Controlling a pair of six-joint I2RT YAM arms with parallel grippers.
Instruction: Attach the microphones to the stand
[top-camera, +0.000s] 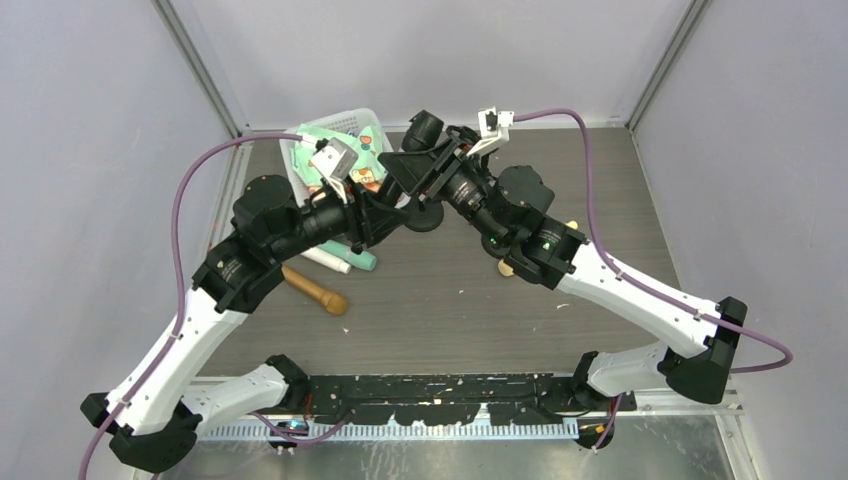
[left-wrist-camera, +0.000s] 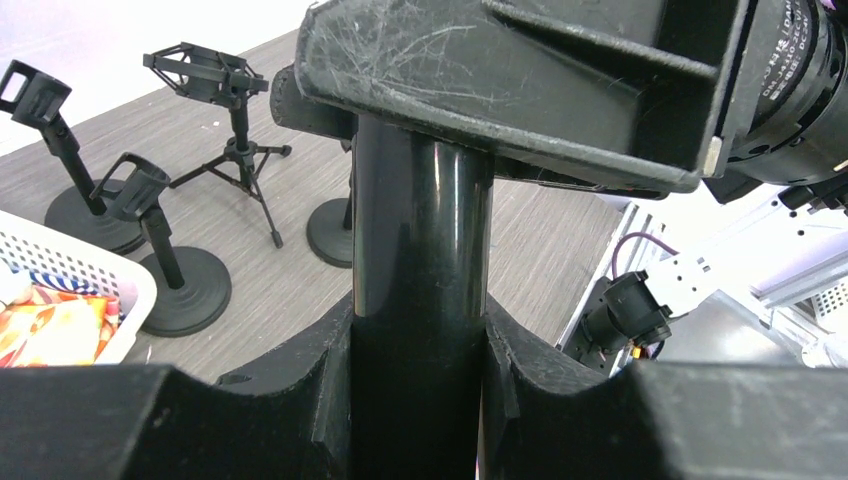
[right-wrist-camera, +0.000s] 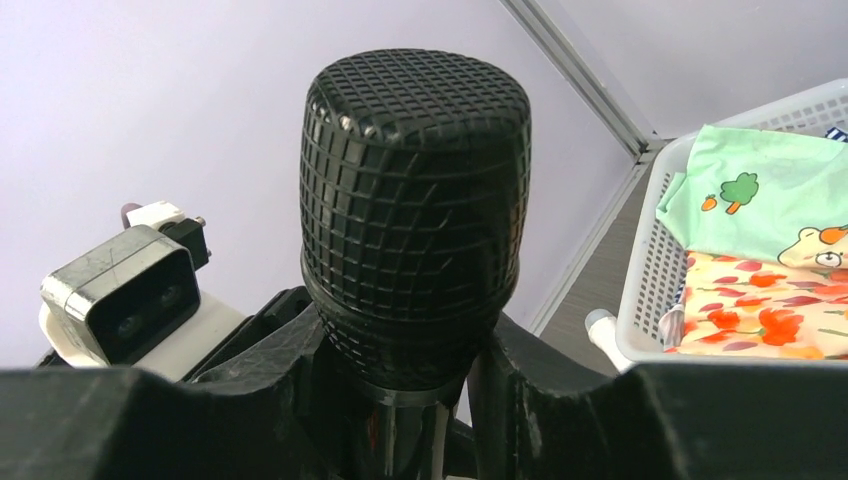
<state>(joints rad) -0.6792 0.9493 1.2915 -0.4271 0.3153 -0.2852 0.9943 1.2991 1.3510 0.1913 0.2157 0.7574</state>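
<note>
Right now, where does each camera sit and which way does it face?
Top external: overhead from behind, looking down on the table; left arm, right arm show.
Left wrist: looks along its jaws, shut on the handle of the black microphone; stands beyond.
Right wrist: looks past its jaws at that microphone's head.
Shared: both wrist views show the microphone and white basket.

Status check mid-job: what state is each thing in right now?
black microphone: clamped in both jaws
brown microphone: lying loose on table
white microphone: lying, partly under left arm
mint microphone: lying beside white one
cream microphone: lying, mostly hidden under right arm
round-base stands: upright, visible clips empty
tripod stand: upright, empty
basket: upright, holding cloths
</note>
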